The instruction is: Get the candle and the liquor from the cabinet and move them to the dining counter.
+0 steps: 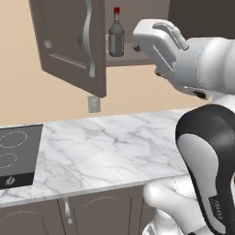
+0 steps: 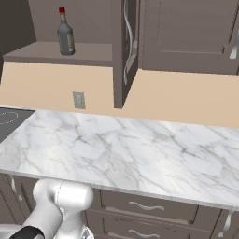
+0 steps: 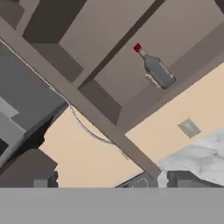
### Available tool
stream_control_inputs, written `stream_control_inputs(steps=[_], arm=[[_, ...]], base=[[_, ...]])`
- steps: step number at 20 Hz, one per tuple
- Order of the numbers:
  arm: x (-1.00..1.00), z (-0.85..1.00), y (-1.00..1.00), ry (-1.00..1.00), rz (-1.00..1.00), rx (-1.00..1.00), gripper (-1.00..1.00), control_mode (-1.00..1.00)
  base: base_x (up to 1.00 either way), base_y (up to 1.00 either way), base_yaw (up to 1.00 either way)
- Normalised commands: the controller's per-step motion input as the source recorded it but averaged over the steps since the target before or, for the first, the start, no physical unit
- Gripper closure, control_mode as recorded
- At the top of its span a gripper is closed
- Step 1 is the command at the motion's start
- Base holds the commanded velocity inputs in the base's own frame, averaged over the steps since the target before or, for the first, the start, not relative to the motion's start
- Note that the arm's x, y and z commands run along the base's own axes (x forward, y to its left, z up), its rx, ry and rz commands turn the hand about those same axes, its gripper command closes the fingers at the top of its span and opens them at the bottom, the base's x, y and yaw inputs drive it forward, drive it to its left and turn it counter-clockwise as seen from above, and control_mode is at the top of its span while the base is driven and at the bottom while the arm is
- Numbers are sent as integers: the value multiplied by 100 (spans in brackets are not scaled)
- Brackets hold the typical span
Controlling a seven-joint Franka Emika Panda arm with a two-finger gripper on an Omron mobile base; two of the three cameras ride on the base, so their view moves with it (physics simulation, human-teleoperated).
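My pincer (image 3: 113, 180) is wide open and holds nothing. Its two dark tips stand far apart with just air between them. The liquor, a small dark glass bottle with a red cap and a grey label (image 1: 116, 36), stands upright on the bottom shelf of the dark brown wall cabinet (image 2: 84, 18). It is ahead of the pincer and a bit off to one side, near it but not touching. I cannot tell where the little candle is, so I think it may be tucked somewhere the pincer could bump it by mistake. The bottle is tall and thin, so I think it tips easily. If one tip pokes its side before the other tip is round it, the bottle could fall over. Then it could roll off the shelf and drop onto the white marble counter with grey veins (image 1: 105, 147), far below the pincer, next to the black cooktop (image 1: 16, 151). The open brown cabinet door with the long silver handle (image 1: 69, 41) hangs past the bottle on the far side from the pincer. In the hand view its edge runs very close by the tips. If I swing sideways too fast, the hand could bang the door or the front lip of the shelf and shake the bottle. If I grab too high, on the skinny neck, the bottle could slip or swing. If I squeeze before the tips are properly round its body, I could just push it deeper into the cabinet.
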Motion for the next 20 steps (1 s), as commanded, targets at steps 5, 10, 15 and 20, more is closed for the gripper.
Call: stream_control_inputs(steps=[5,10,15,20], arm=[[31,-18,-51,0,13,41,-100,-100],[57,-3,-32,6,7,46,-100,-100],[63,-2,1,21,7,37,-100,-100],[55,5,0,39,10,23,-100,-100]], base=[[0,0,0],[0,0,0],[0,0,0],[0,0,0]])
